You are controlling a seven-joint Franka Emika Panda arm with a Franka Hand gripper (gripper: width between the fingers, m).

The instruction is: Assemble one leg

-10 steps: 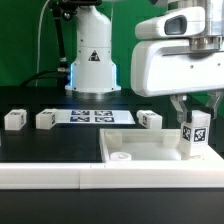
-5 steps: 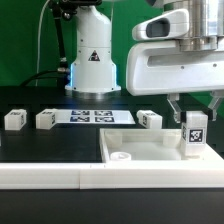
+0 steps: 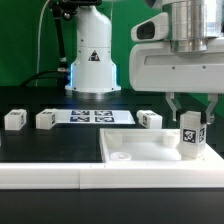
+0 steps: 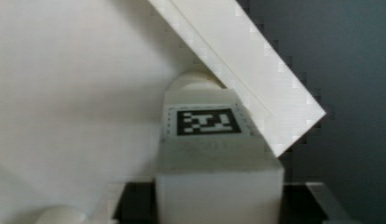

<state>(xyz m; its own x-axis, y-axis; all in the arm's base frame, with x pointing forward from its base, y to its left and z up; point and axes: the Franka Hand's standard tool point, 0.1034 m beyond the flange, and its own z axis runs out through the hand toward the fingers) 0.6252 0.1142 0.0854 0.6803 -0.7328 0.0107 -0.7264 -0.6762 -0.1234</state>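
Jaws closed on the leg, which is held upright at the tray's corner.
The leg (image 3: 191, 135), tags facing out, sits over the white tray piece (image 3: 130, 150) near the surface (image 3: 40, 140) edge on the exterior view's right. It looks partway done: the leg is at its corner, but seating is unconfirmed and release is still to come. Spare legs (image 3: 45, 119) and the marker board (image 3: 92, 116) lie toward the back edge.

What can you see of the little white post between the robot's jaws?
The leg is a small white squared post, plastic by its look, with black-and-white marker tags on several faces. It stands upright, clamped between the jaws of the gripper, at the exterior view's right end of the white tray. Whether its foot touches the tray is unclear.
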